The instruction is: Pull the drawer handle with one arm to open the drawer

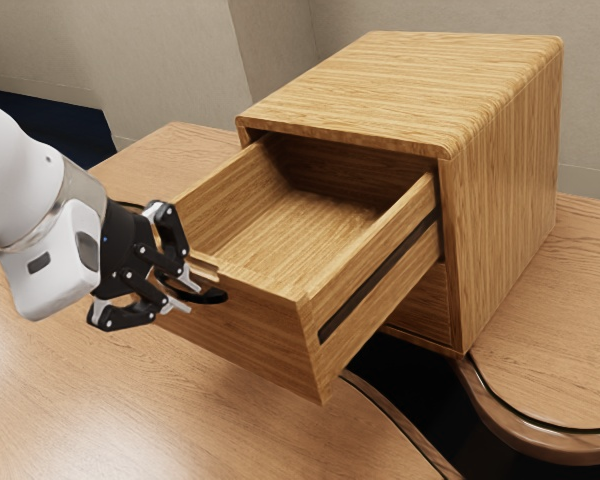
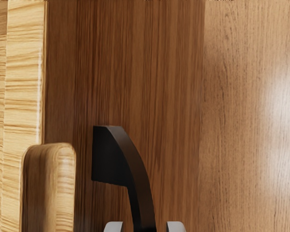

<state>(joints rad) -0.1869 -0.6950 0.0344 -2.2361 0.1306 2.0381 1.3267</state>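
The drawer (image 1: 370, 250) is a light, oak-grained wooden box with a dark groove along its side, level and pulled well out of its cabinet (image 1: 500, 180) toward the exterior view's left, its inside bare. On its front panel (image 2: 125, 72) sits the handle (image 1: 202, 294), a slim black curved bar (image 2: 118, 164) standing off the wood near the panel's upper edge.

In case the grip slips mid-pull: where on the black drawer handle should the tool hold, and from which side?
Take the black handle on its thin arched bar, coming head-on at the drawer front. The bar stands off the wood, narrow enough to close across.
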